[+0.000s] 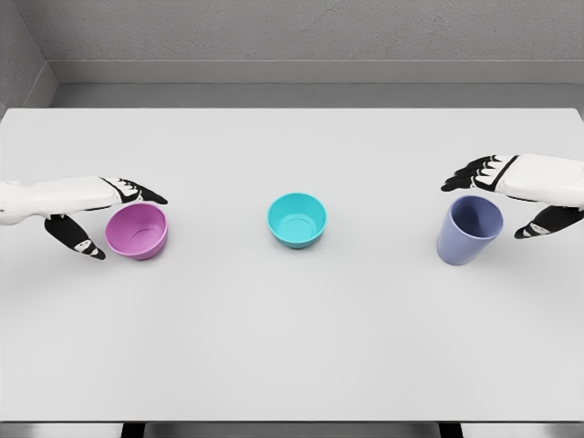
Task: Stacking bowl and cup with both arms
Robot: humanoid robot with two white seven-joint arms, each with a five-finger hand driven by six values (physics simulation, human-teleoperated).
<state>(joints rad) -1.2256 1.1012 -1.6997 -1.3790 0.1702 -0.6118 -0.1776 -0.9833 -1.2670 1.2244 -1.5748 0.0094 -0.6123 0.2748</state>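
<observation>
Smooth matte white worktop [292, 347], left robot hand [96, 214] fingers spread around round glossy pink plastic bowl [137, 231], right robot hand [511, 196] fingers spread around tapered periwinkle plastic cup [469, 230], round teal plastic bowl [297, 220] between them, untouched.

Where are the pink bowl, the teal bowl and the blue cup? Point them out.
pink bowl [137, 231], head view, on its inner wall.
teal bowl [297, 220], head view, on its inside bottom.
blue cup [467, 233], head view, on its outer side wall.

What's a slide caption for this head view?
Open left hand beside pink bowl, right hand around blue cup, teal bowl between.
</observation>
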